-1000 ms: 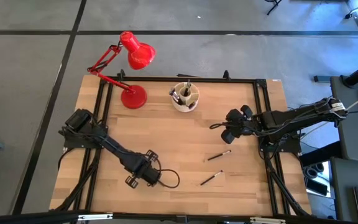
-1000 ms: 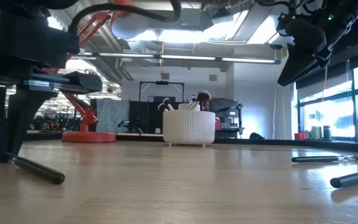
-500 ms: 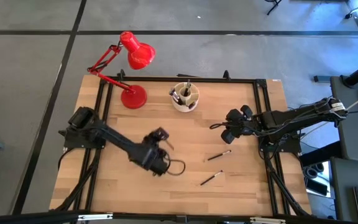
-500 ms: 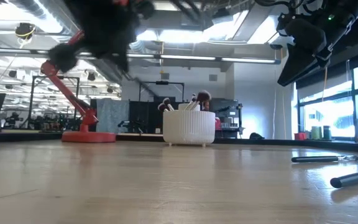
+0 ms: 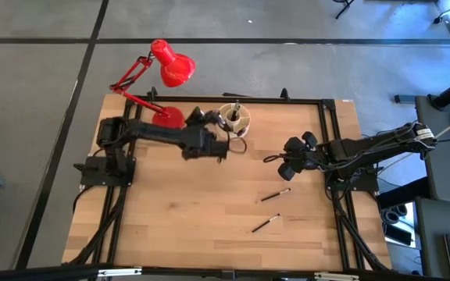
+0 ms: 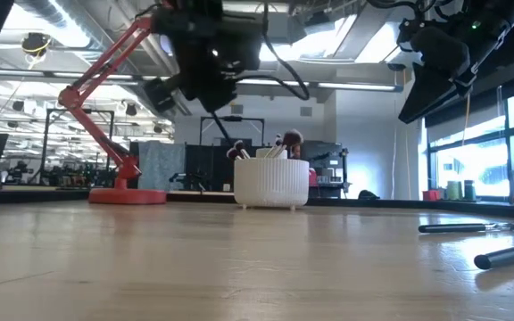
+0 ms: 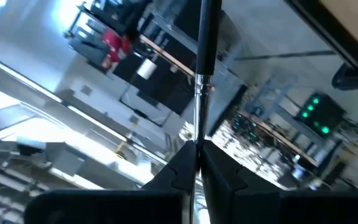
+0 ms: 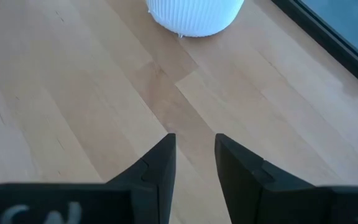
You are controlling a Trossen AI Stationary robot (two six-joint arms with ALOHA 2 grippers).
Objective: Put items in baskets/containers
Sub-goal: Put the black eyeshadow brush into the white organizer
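White ribbed cup [image 5: 233, 122] stands upright w/ brushes [image 6: 279, 143] poking out. One thin dark brush [image 7: 204, 68] is pinched above it. Two brushes [image 5: 275, 195] [image 5: 266, 224] lie flat, well apart from cup.

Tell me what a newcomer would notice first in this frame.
The left hand is raised beside the cream organiser at the table's back edge, shut on a thin makeup brush. The red desk lamp stands at the back-left corner. Two brushes lie loose toward the front right.

Two black jointed arms [image 5: 151, 133] trail looping black cables [image 5: 237, 146], on black frames.
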